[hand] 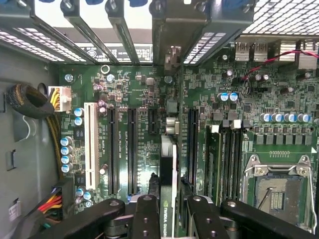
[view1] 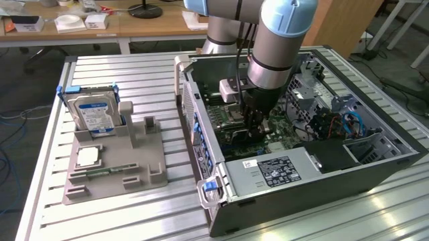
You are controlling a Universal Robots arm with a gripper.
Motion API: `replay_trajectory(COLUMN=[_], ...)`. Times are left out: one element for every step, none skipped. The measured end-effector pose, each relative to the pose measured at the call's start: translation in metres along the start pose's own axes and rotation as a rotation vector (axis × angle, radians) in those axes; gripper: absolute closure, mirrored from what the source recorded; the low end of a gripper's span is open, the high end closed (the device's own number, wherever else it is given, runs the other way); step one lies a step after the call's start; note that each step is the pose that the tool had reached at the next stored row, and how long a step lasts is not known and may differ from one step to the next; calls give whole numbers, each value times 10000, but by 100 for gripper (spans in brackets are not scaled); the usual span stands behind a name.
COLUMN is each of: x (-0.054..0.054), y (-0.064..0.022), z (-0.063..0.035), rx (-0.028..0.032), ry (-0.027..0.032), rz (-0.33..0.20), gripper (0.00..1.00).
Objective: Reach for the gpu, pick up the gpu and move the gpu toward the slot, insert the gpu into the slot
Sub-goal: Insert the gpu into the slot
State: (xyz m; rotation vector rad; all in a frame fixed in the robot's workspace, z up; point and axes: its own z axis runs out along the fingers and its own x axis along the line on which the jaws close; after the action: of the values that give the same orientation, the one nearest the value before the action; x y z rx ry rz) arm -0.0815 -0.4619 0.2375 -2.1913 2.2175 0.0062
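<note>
My gripper (hand: 172, 219) is shut on the gpu (hand: 169, 169), a thin card seen edge-on with a green logo label between the two black fingers (hand: 144, 216). The card hangs upright just above the green motherboard (hand: 144, 89), among its long black expansion slots (hand: 132, 149). I cannot tell whether its lower edge touches a slot. In the exterior view the gripper (view1: 256, 129) reaches down inside the open computer case (view1: 375, 165), over the middle of the board.
A white slot (hand: 90, 147), RAM sticks (hand: 214, 159) and the CPU socket (hand: 276, 191) flank the card. Cable bundles (hand: 30, 99) lie along the case wall. Outside the case, a grey fixture (view1: 114, 165) holds a blue-labelled hard drive (view1: 94, 113) and a silver chip (view1: 88, 156).
</note>
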Motion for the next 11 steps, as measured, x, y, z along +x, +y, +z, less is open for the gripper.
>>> replay_trajectory(x=[0,0,-1,-1,-1,-1,-1,-1,-1,-1,-1], y=[0,0,0,0,0,0,0,0,0,1,1], z=[2,3,3,3,4,4,4,4,4,4,4], rx=[0,1,2,2,3,3,3,2,3,3,4], ry=[-4,-5,-7,-8,-8,-8,-9,-9,-9,-9,-9], rz=[0,0,1,1,1,2,1,1,1,0,0], gripper=[74,74,74,74,74,74,74,74,74,74,74])
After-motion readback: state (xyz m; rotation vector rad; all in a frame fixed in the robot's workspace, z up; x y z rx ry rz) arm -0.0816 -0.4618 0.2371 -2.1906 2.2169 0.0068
